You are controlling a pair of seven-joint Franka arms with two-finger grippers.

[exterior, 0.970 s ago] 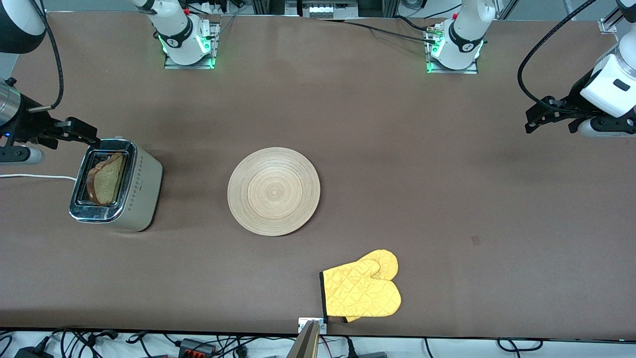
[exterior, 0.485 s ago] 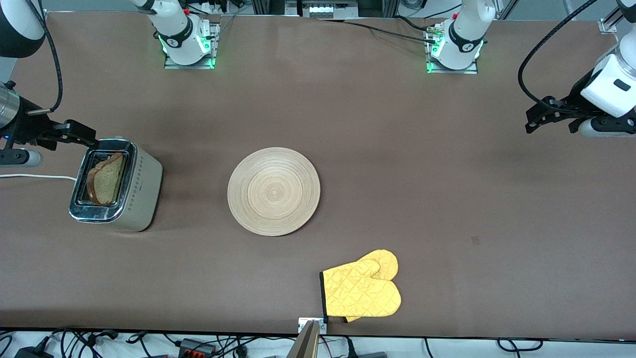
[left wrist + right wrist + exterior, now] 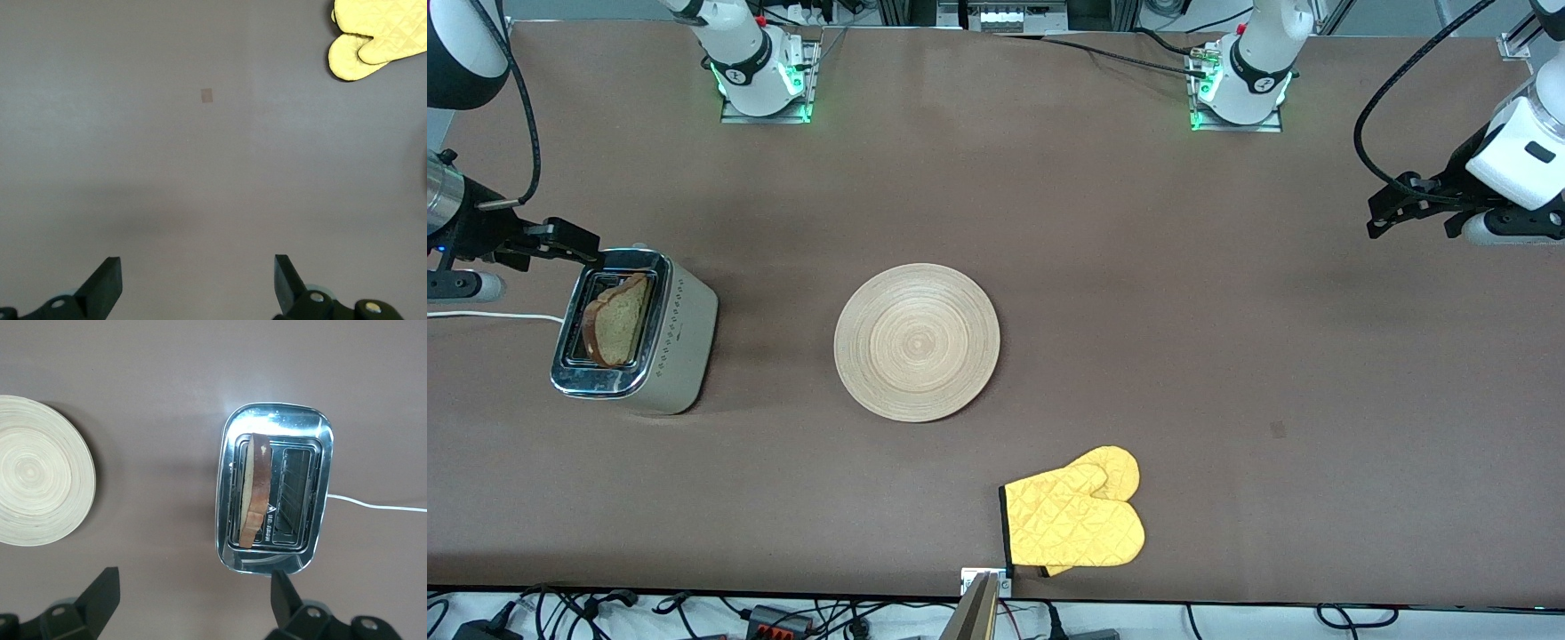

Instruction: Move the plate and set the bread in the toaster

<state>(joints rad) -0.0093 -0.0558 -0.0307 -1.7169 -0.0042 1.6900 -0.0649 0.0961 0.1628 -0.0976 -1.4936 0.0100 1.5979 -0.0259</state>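
Observation:
The toaster (image 3: 660, 342) stands at the right arm's end of the table, cream sides and chrome top. The bread (image 3: 616, 320) stands upright in one slot, its top sticking out; it also shows in the right wrist view (image 3: 256, 490) inside the toaster (image 3: 273, 427). The light-wood plate (image 3: 917, 341) lies flat mid-table, seen too in the right wrist view (image 3: 37, 480). My right gripper (image 3: 574, 238) is open and empty, up over the table beside the toaster's end. My left gripper (image 3: 1392, 206) is open and empty, high over the left arm's end of the table.
A yellow oven mitt (image 3: 1076, 520) lies near the table's front edge, nearer the camera than the plate; it shows in the left wrist view (image 3: 380, 40). The toaster's white cord (image 3: 489, 316) runs off the table's end. A small mark (image 3: 1278, 430) is on the brown tabletop.
My right gripper has barely moved. The bread, plate and left arm have not moved.

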